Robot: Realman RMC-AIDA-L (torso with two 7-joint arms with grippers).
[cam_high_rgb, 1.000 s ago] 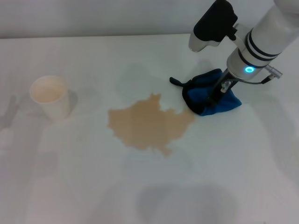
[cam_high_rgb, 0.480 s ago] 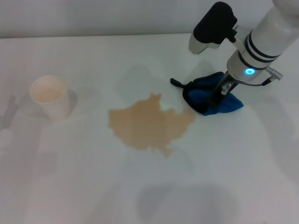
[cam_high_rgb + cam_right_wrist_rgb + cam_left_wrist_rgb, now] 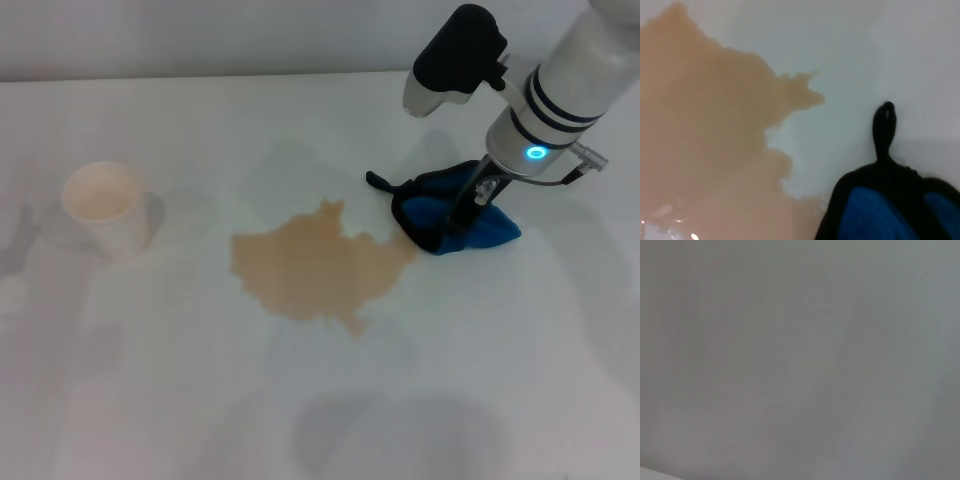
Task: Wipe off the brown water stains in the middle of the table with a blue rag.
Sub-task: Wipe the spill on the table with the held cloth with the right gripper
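While clamped on the bunched bright-blue microfibre rag (image 3: 455,215), right gripper (image 3: 468,208) presses it onto the plain white table (image 3: 150,400) toward the far right | rag touches the ragged tan puddle (image 3: 320,265) mid-table | left gripper unseen.

White table with a spill, a rag and a cup

The table (image 3: 300,420) is a plain white, smooth top that fills nearly the whole head view. Near its middle lies the stain (image 3: 318,265), a flat tan puddle with ragged, lobed edges. The rag (image 3: 450,215), bright blue with black edging, sits bunched on the table at the puddle's right edge, its dark hem at or just over that edge, and its black loop tab (image 3: 376,181) lies flat on bare table. A white paper cup (image 3: 103,207) stands upright far to the left, well apart from the puddle.
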